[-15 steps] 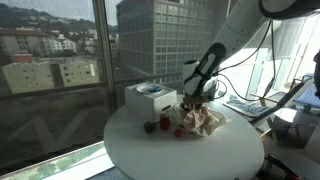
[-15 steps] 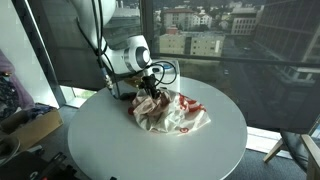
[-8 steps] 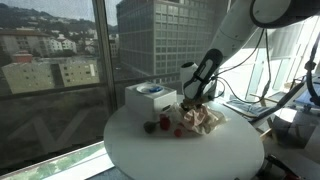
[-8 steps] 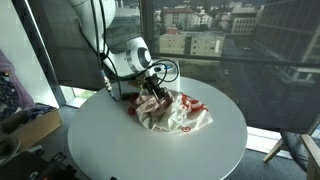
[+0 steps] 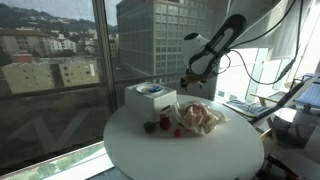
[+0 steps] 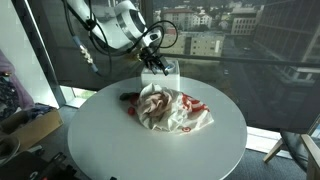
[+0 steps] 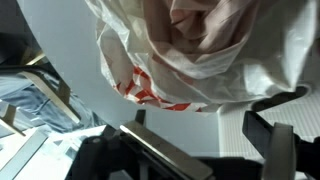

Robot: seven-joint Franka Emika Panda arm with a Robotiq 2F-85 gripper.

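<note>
- Lifted clear of the heap a second ago, the gripper (image 6: 157, 63) now hangs above the plastic bag (image 6: 168, 108), jaws spread and empty.
- Bag: thin, crumpled white film with red print, slumped mid-table.
- The wrist view shows the fingers (image 7: 265, 135) wide apart; both exterior views show a white box (image 5: 148, 98).
- Round white table (image 6: 100, 140) beside city-view windows (image 5: 60, 50).

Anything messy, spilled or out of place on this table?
The plastic bag lies crumpled in a heap on the table, small red things loose beside it near the white box. Nothing looks spilled.
</note>
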